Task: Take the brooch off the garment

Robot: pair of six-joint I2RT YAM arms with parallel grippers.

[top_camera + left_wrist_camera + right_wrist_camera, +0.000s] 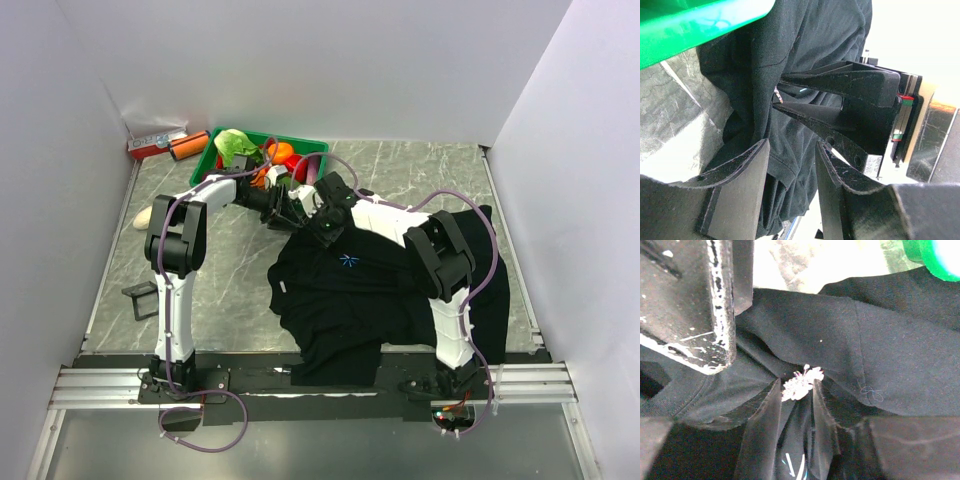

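At the garment's (340, 300) eleven-o'clock corner, the right end effector (795, 386) brackets the brooch (802, 381); I cannot tell whether it grips. The left end effector (792, 145), part open and not gripping the garment, does not brace it against a straight pull.

Left arm (174, 300) and right arm (455, 325): white link shells, black joint housings. Purple cables (243, 424) loop at 6 o'clock near bases. Right gripper (795, 386) fingers black, white-scuffed.
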